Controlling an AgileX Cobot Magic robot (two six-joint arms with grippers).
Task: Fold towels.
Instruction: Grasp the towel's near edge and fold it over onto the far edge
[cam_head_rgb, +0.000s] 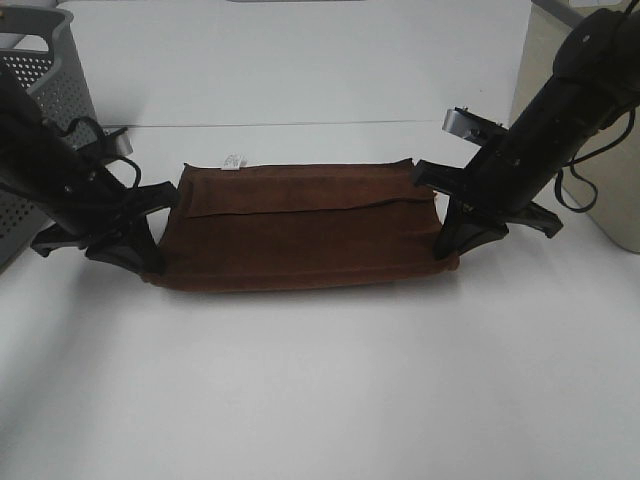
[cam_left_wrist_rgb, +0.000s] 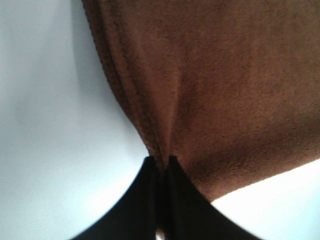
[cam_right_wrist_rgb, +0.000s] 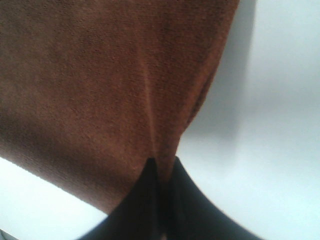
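Note:
A dark reddish-brown towel (cam_head_rgb: 300, 235) lies across the white table, folded lengthwise, with a small white tag (cam_head_rgb: 234, 161) at its far edge. My left gripper (cam_head_rgb: 152, 262) is shut on the towel's near left corner. My right gripper (cam_head_rgb: 447, 250) is shut on the near right corner. In the left wrist view the black fingers (cam_left_wrist_rgb: 150, 195) pinch a gathered fold of the towel (cam_left_wrist_rgb: 215, 90). The right wrist view shows the same: black fingers (cam_right_wrist_rgb: 172, 197) closed on a crease of the towel (cam_right_wrist_rgb: 100, 85).
A grey perforated basket (cam_head_rgb: 45, 95) stands at the far left, behind my left arm. A beige object (cam_head_rgb: 625, 200) sits at the right edge. The white table (cam_head_rgb: 320, 390) stretches toward the front.

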